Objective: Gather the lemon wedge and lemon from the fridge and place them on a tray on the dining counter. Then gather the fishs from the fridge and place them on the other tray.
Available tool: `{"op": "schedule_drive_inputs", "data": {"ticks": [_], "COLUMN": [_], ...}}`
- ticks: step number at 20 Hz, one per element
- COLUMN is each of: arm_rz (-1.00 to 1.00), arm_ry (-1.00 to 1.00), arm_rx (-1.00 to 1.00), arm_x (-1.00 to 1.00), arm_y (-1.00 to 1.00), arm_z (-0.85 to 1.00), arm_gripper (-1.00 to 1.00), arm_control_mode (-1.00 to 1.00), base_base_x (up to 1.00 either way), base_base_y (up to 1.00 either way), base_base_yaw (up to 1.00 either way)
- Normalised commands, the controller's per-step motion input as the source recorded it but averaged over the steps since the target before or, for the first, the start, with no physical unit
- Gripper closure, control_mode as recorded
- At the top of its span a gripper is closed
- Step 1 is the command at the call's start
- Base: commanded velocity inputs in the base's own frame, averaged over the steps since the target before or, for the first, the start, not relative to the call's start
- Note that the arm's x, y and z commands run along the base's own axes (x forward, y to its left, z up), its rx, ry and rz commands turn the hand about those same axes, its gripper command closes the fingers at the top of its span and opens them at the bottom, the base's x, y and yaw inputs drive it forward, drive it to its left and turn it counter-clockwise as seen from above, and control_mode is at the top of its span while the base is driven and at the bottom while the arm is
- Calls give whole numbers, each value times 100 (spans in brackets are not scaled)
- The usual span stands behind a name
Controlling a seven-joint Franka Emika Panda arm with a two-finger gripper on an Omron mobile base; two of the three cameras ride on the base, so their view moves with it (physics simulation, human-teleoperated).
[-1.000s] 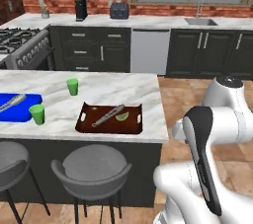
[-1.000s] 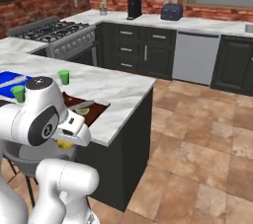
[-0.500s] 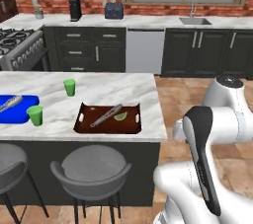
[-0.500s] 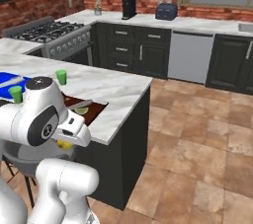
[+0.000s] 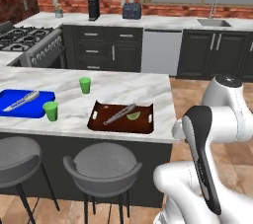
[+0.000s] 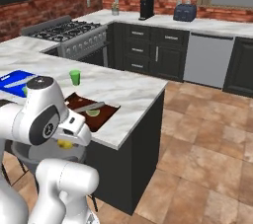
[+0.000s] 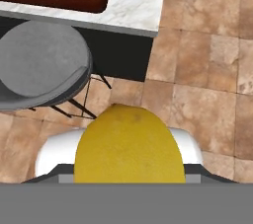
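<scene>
The robot is carrying the lemon (image 7: 129, 144) to the dining counter (image 5: 123, 90). The lemon is big and yellow in the hand view, right at the gripper, and its skin looks smooth and round. From the right base view a bit of yellow (image 6: 64, 143) peeks out under the hand. The jaws are closed on the lemon, holding it wide.

The dark red-brown tray (image 5: 99, 119) sits near the end of the counter. A green lemon wedge (image 5: 133, 115) is already in it, next to a silvery utensil (image 5: 118, 113). So 1 of the 2 lemon things looks done.

I think the next move is to lift the lemon up over the counter edge, bring it above a bare part of the tray, lower it, and let go. A round lemon can roll, so it should go down gently, away from the rim.

The blue tray (image 5: 10, 107) is farther along, with a silvery utensil in it. A grey stool (image 7: 42, 65) stands below the counter.
</scene>
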Motion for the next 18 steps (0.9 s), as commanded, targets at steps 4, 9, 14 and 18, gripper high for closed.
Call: {"op": "schedule_drive_inputs", "data": {"ticks": [4, 9, 14, 18], "arm_rz": [-1, 0, 0, 7], "arm_ry": [6, 5, 4, 15], "arm_rx": [0, -2, 0, 0], "arm_x": [99, 100, 88, 95], "arm_y": [15, 48, 37, 29], "arm_z": [0, 0, -1, -14], "arm_gripper": [100, 100, 100, 100], "arm_control_mode": [-100, -100, -100, -100], "base_base_x": [0, 0, 0, 0], "base_base_y": [0, 0, 0, 0], "base_base_yaw": [0, 0, 0, 0]}}
